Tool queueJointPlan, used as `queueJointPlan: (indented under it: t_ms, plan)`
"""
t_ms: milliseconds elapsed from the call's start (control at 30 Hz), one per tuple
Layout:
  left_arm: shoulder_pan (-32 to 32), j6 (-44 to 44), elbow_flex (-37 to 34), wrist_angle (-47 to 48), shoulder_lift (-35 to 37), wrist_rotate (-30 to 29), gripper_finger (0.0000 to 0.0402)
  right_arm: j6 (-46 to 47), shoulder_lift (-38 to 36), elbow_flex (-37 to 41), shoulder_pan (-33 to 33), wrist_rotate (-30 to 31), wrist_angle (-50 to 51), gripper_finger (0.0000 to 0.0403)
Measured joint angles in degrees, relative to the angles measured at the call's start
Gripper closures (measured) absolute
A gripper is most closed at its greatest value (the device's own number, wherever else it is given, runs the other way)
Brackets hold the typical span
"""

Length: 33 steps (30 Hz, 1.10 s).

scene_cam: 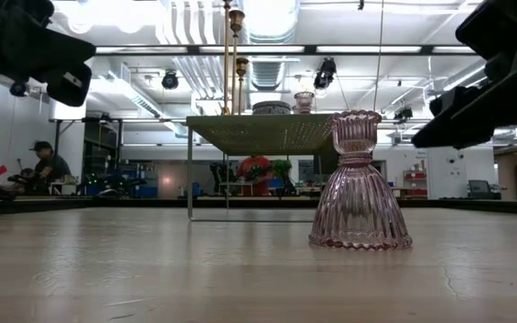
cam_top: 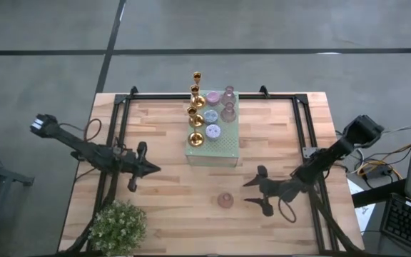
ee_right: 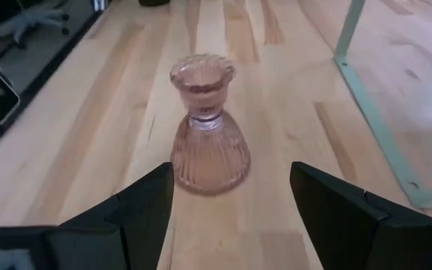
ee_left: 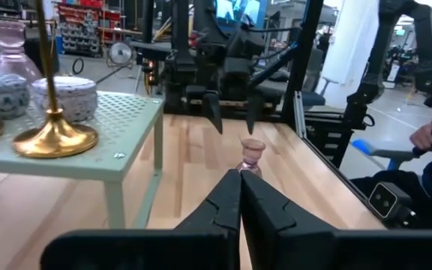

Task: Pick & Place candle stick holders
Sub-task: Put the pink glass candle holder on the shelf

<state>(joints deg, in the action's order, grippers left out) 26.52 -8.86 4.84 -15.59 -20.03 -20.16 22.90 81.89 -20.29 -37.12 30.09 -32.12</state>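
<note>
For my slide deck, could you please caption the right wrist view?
Open right end effector facing an upright pink ribbed glass holder on the wooden table.

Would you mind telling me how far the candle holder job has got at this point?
Most holders stand on the pale green stand: the gold candlesticks and the squat ones. One pink glass holder sits alone on the table. The right gripper, open, is lined up beside it, not gripping. The left gripper waits shut.
</note>
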Motion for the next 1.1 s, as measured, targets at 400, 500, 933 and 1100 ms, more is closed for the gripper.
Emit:
queueJointPlan:
  t_ms: [400, 500, 933, 1100]
  plan:
    - [0.0, -0.5, 0.1, 17.2, 14.9, -2.6, 0.0395, -0.9, 10.8, -4.5, 0.1, 0.0, -3.0, 0.012]
    - [0.0, 0.9, -0.5, 16.8, 16.5, -3.2, 0.0391, -0.9, 12.3, -4.8, 0.3, -0.2, -4.5, 0.0116]
    - [0.0, 2.8, -2.2, 18.1, 17.2, -3.3, 0.0387, -3.3, 16.8, -5.8, 1.3, -0.1, -13.9, 0.0127]
    - [0.0, 4.0, -2.2, 18.2, 17.2, -3.4, 0.0388, -4.4, 19.8, -8.6, 2.7, -0.1, -14.1, 0.0128]
